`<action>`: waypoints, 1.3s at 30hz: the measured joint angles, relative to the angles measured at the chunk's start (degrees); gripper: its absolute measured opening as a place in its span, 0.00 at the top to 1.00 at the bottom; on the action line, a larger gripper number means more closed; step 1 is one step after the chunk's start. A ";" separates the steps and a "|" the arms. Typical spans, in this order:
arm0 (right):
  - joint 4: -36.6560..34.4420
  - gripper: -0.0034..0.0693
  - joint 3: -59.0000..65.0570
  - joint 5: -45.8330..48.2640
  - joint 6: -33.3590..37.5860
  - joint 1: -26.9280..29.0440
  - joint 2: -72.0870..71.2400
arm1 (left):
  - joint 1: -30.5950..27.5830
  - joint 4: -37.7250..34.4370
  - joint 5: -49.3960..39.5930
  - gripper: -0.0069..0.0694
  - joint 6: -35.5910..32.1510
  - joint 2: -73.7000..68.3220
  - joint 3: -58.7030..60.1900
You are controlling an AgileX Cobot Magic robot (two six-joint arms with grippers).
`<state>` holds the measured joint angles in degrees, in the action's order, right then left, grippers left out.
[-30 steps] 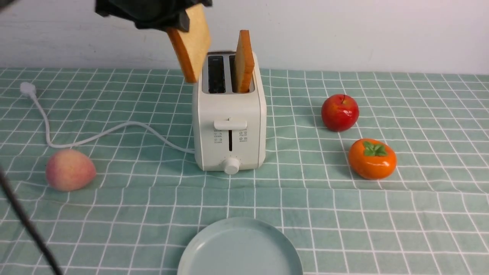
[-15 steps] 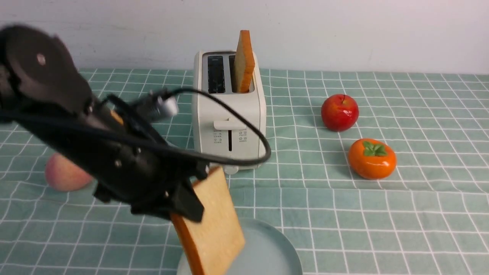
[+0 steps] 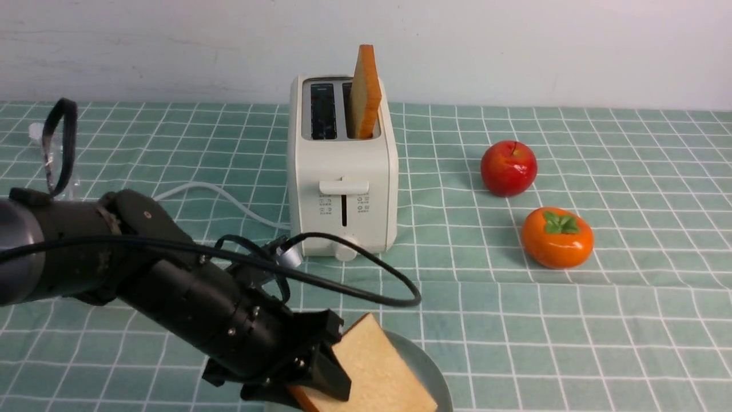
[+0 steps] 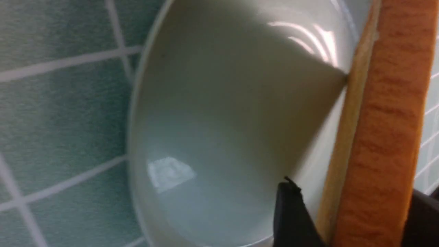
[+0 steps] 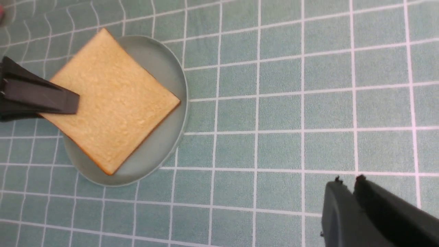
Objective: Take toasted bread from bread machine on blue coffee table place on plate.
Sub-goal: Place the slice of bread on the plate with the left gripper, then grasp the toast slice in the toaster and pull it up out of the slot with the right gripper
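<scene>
In the front view the left gripper point(image 3: 334, 360) hangs low over the round pale blue-green plate point(image 3: 430, 366). Its black jaws stand either side of one corner of a square tan slice of toasted bread point(image 3: 380, 372), which lies tilted over the plate; whether the jaws press on it I cannot tell. Well beyond the gripper the boxy cream-white bread machine point(image 3: 343, 171) stands on the teal grid-patterned coffee table point(image 3: 572, 320), a second toast slice point(image 3: 366, 94) upright in its right slot. The left wrist view shows the slice's orange-brown crust between two dark fingers point(image 4: 291, 216), with the plate just beneath. In the right wrist view the right gripper point(image 5: 348, 180) has its jaws narrow, holding nothing, above the table, with the plate and slice well off to one side.
</scene>
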<state>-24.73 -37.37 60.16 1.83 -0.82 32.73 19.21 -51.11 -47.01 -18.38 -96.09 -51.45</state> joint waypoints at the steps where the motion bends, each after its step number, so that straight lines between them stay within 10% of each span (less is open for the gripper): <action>1: -0.05 0.86 -1.74 0.48 0.00 0.00 0.71 | 0.00 1.70 0.16 0.41 0.46 0.00 0.00; 11: -0.74 0.77 -19.84 7.09 0.00 0.00 16.95 | 0.00 25.06 1.59 0.50 17.29 8.10 -1.59; 19: 0.21 0.76 -38.38 6.14 -0.07 -7.33 35.15 | 0.00 39.96 -1.21 0.93 28.67 24.43 -1.59; 39: 13.89 0.30 -95.22 0.27 -5.78 -25.34 85.81 | 0.00 42.93 1.73 0.93 34.60 60.36 13.36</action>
<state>-10.84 -132.59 60.43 -3.94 -26.16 118.54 19.21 -8.18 -45.27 16.22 -35.73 -38.09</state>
